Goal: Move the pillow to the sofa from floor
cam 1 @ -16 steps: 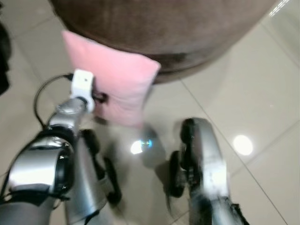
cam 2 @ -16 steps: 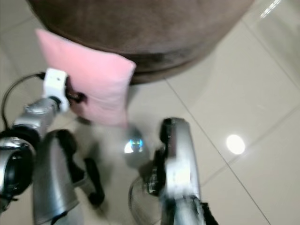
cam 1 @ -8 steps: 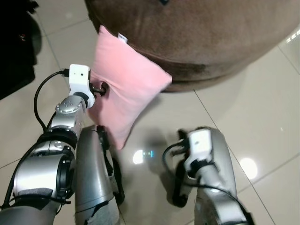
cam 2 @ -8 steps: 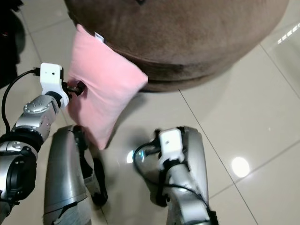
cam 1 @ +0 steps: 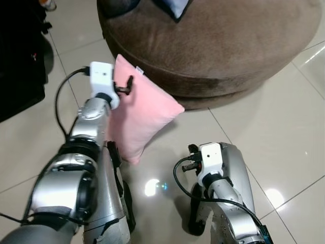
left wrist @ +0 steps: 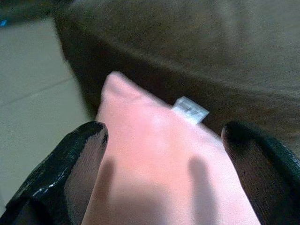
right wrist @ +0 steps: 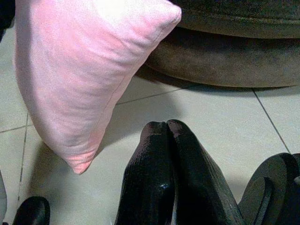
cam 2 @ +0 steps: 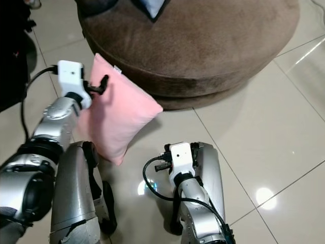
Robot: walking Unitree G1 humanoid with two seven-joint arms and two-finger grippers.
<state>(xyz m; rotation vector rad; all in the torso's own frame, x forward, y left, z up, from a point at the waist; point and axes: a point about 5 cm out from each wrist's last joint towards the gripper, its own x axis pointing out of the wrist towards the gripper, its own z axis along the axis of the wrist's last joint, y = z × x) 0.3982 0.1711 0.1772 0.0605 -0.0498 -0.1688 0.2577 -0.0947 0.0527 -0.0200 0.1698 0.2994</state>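
Open over the pink pillow (cam 1: 139, 114) is the left gripper (cam 1: 123, 87), with the pillow on the floor beside the brown sofa (cam 1: 228, 46); the idle right gripper (right wrist: 171, 173) is pressed closed.

A blue-grey cushion (cam 1: 172, 6) lies well beyond the left gripper (cam 1: 128, 85); a bulky black object (cam 1: 18, 66) stands off to its left.
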